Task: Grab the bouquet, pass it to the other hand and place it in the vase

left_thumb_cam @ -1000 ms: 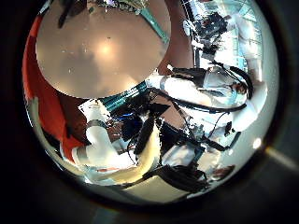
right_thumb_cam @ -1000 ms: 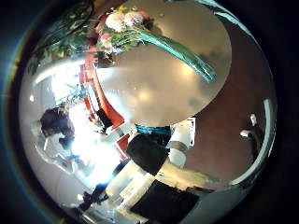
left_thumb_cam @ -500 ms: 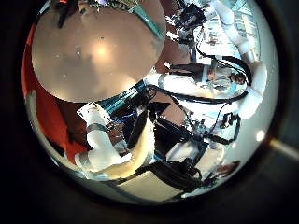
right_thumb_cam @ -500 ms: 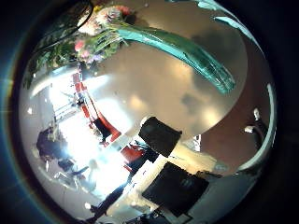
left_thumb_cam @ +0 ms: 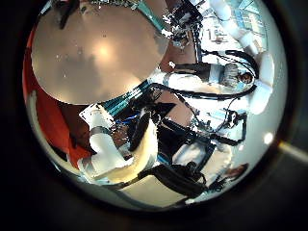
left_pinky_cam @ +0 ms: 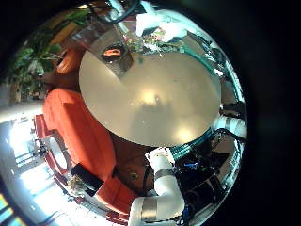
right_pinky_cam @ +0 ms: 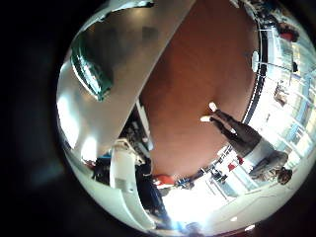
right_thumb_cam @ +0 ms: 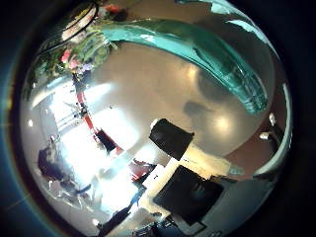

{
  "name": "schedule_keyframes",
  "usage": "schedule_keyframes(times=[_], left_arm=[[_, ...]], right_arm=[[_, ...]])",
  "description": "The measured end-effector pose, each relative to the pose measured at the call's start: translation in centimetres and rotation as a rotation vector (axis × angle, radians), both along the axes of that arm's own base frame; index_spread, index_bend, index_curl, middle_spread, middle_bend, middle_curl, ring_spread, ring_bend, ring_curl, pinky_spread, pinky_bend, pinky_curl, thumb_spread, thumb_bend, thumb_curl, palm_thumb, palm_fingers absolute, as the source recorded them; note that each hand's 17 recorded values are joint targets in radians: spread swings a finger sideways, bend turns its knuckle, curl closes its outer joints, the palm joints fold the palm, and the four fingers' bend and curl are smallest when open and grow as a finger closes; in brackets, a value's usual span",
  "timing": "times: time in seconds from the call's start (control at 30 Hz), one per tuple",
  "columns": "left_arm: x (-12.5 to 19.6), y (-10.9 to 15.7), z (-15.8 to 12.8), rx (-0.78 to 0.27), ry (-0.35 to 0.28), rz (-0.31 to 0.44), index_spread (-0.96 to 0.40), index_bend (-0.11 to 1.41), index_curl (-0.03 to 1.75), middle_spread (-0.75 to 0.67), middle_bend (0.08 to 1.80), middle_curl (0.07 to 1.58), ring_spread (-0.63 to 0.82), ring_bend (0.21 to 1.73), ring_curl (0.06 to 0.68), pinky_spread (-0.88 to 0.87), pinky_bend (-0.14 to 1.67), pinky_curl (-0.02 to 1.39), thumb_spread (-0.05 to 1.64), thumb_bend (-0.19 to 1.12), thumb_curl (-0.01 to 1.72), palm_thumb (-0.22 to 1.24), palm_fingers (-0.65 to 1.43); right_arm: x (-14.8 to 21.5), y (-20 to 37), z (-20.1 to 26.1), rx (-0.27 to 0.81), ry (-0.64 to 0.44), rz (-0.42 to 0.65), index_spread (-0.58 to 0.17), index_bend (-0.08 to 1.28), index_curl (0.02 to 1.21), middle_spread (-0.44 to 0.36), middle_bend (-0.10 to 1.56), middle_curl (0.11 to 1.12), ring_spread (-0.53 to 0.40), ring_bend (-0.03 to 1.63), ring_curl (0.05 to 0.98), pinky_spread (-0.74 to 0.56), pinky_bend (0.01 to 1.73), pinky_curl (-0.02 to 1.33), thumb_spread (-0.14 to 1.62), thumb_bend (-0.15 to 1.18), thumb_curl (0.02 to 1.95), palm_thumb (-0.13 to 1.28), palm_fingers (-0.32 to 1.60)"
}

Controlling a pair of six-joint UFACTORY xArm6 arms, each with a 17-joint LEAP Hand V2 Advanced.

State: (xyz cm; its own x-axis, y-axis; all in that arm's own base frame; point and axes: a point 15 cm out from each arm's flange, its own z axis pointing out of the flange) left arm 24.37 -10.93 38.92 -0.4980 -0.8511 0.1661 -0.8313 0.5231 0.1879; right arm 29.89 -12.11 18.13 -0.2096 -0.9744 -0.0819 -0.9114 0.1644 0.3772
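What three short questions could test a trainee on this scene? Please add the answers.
1. True or false: the bouquet lies on the floor.
2. Which palm is the bouquet close to? A) the left hand's palm B) the right hand's palm C) neither
3. Fill the gap: the top of the table is ____ in shape.

Key:
1. False. It lies on the table.
2. B. The bouquet fills much of the right thumb side palm view.
3. Round.
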Motion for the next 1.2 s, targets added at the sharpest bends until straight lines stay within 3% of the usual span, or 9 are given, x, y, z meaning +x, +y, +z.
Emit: schedule_keyframes(times=[0.5, 0.67, 0.73, 0.83, 0.87, 1.07, 1.2], left_arm=[[0.2, 0.1, 0.5, -0.004, -0.008, 0.011, 0.02, 0.18, 0.35, 0.40, 0.18, 0.30, 0.53, 0.45, 0.203, 0.53, 0.20, 0.32, 1.18, -0.02, 0.29, 0.26, 0.11], [0.0, 0.2, 0.5, -0.005, -0.007, 0.013, 0.02, 0.18, 0.35, 0.40, 0.18, 0.30, 0.53, 0.45, 0.203, 0.53, 0.20, 0.32, 1.18, -0.02, 0.29, 0.26, 0.11], [-0.1, 0.2, 0.6, -0.005, -0.009, 0.013, 0.02, 0.18, 0.35, 0.40, 0.18, 0.30, 0.53, 0.45, 0.204, 0.53, 0.20, 0.32, 1.18, -0.02, 0.29, 0.26, 0.11], [-0.2, 0.4, 0.8, -0.008, -0.016, 0.020, 0.02, 0.18, 0.35, 0.40, 0.18, 0.30, 0.53, 0.45, 0.204, 0.53, 0.20, 0.32, 1.18, -0.02, 0.29, 0.26, 0.11], [-0.2, 0.5, 0.8, -0.008, -0.016, 0.018, 0.02, 0.18, 0.35, 0.40, 0.18, 0.30, 0.53, 0.45, 0.204, 0.53, 0.20, 0.32, 1.18, -0.02, 0.29, 0.26, 0.11], [-0.2, 0.6, 0.8, -0.008, -0.016, 0.021, 0.02, 0.18, 0.35, 0.40, 0.18, 0.30, 0.53, 0.45, 0.208, 0.53, 0.20, 0.32, 1.17, -0.02, 0.29, 0.26, 0.11], [-0.4, 0.5, 1.0, -0.013, -0.021, 0.019, 0.02, 0.18, 0.35, 0.40, 0.18, 0.30, 0.53, 0.45, 0.208, 0.53, 0.20, 0.32, 1.17, -0.02, 0.29, 0.26, 0.11]], right_arm=[[1.4, 0.9, -2.4, -0.016, 0.016, 0.007, -0.309, 0.20, 0.43, -0.147, 0.50, 0.52, -0.219, 0.92, 0.358, 0.02, 0.56, 0.11, 1.06, -0.02, 0.33, 0.40, 0.58], [2.1, 1.2, -2.6, -0.034, 0.000, 0.004, -0.349, 0.18, 0.44, -0.198, 0.54, 0.55, -0.259, 1.01, 0.391, -0.15, 0.74, 0.12, 1.06, -0.01, 0.35, 0.49, 0.80], [2.2, 1.7, -2.7, -0.038, 0.006, 0.011, -0.391, 0.20, 0.47, -0.252, 0.59, 0.59, -0.272, 1.03, 0.408, -0.29, 0.88, 0.16, 1.05, 0.00, 0.37, 0.55, 0.99], [2.6, 2.9, -2.7, -0.047, 0.010, 0.037, -0.430, 0.29, 0.53, -0.263, 0.66, 0.64, -0.272, 1.06, 0.438, -0.37, 0.96, 0.21, 1.04, 0.00, 0.39, 0.63, 1.15], [2.8, 3.3, -2.6, -0.052, 0.008, 0.046, -0.457, 0.38, 0.58, -0.281, 0.73, 0.68, -0.273, 1.10, 0.466, -0.38, 1.03, 0.25, 1.03, 0.01, 0.40, 0.69, 1.24], [4.2, 3.2, -1.4, -0.095, -0.047, 0.027, -0.499, 0.69, 0.79, -0.311, 0.92, 0.83, -0.269, 1.24, 0.553, -0.31, 1.32, 0.38, 0.98, 0.04, 0.46, 0.87, 1.23], [7.1, 2.4, 1.2, -0.137, -0.213, 0.016, -0.469, 0.88, 0.90, -0.296, 1.08, 0.91, -0.256, 1.32, 0.611, -0.26, 1.41, 0.45, 0.93, 0.08, 0.54, 1.03, 1.20]])
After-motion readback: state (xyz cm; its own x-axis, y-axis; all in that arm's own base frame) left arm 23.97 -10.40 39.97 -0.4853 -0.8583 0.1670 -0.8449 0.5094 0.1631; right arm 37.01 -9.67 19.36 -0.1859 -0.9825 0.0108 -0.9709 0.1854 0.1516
